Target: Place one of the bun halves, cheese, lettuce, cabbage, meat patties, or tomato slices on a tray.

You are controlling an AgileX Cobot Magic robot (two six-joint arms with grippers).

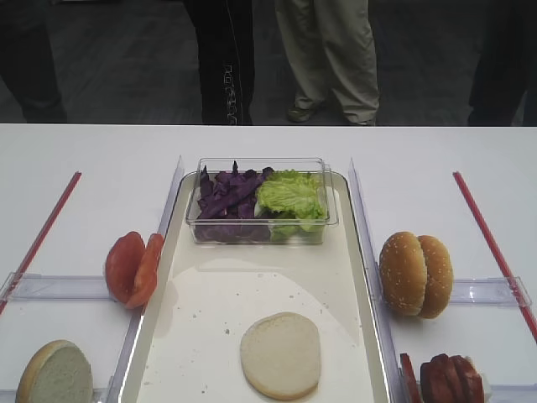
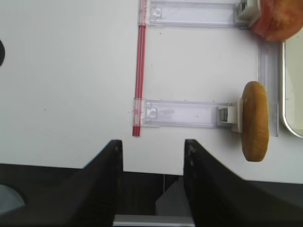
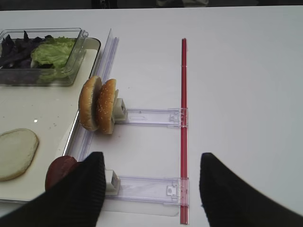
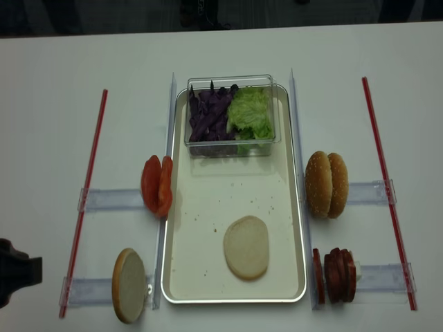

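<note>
One flat pale bun half (image 4: pixel 246 247) lies cut face up on the long cream-white metal-rimmed tray (image 4: pixel 208 207), near its front end. The left end effector (image 2: pixel 152 156) hangs empty, fingers parted, over the white surface (image 2: pixel 71 71). The right end effector (image 3: pixel 151 189) spreads wide, holding nothing.
</note>
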